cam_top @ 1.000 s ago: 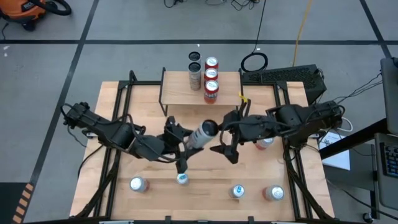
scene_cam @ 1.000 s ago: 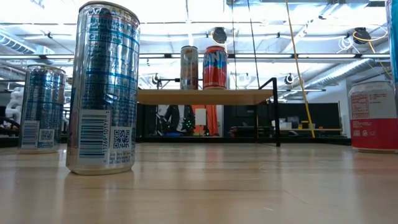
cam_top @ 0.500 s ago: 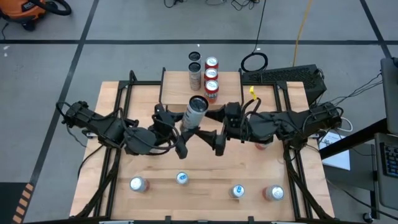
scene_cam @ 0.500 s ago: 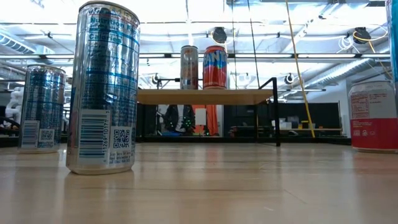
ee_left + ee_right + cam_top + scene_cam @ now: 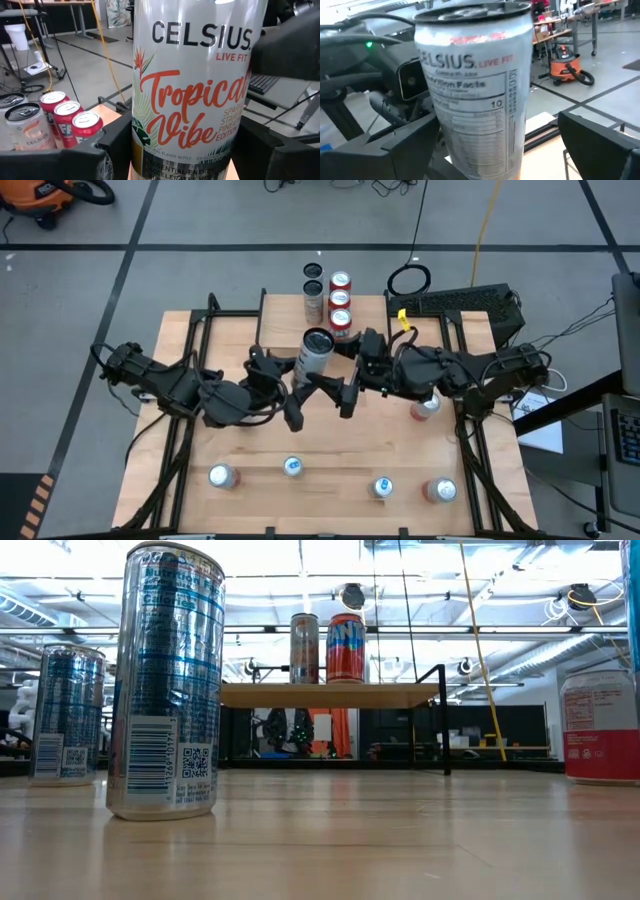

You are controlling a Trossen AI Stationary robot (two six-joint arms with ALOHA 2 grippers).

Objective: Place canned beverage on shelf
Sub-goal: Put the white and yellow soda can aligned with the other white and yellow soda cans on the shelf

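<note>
Near frame centre, just below the shelf (image 5: 290,325), the left gripper (image 5: 298,385) clamps the tall, rigid, smooth, probably slippery can (image 5: 316,355) at mid-body, while the right gripper (image 5: 345,385) flanks it, fingers apart.

Both arms are matte black, chunky jointed links with loose black cables looping off them. The left gripper (image 5: 296,385) and right gripper (image 5: 342,385) have blocky, flat-sided black fingers. There's a little green light glowing on the left arm's wrist housing (image 5: 368,45).
</note>
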